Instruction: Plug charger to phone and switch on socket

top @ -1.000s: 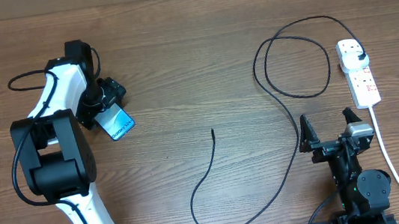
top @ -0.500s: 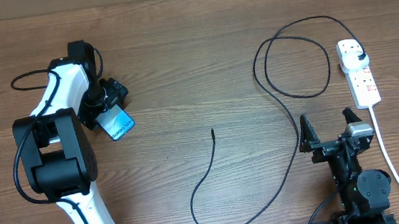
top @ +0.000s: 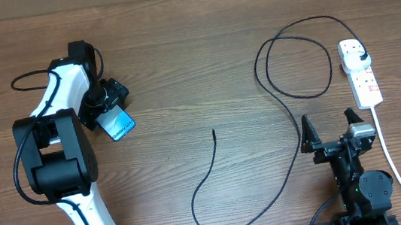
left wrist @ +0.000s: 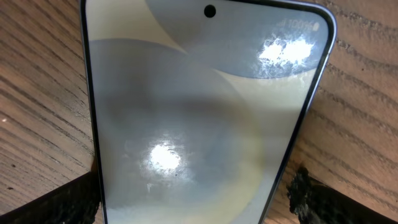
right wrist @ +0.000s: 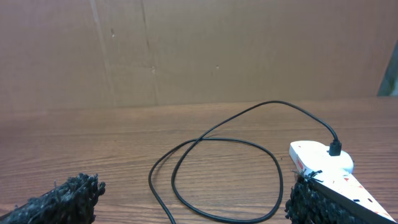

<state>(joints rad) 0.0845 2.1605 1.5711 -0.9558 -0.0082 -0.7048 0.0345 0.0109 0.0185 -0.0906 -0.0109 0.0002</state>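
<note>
Overhead, the left gripper (top: 109, 111) holds its 2 fingers (left wrist: 62, 200) open beside the long edges of the slim, black-edged, pale-blue-screened phone (left wrist: 199, 124). The right gripper (top: 330, 129) is wide open and empty. The connector tip (top: 213, 132) of the long thin black charger cable (right wrist: 200, 139) lies well to its left, and the white red-switched power strip (top: 360, 75) is ahead-right. If held by smooth edges only, the phone could pivot or slip when the connector pushes in.
</note>
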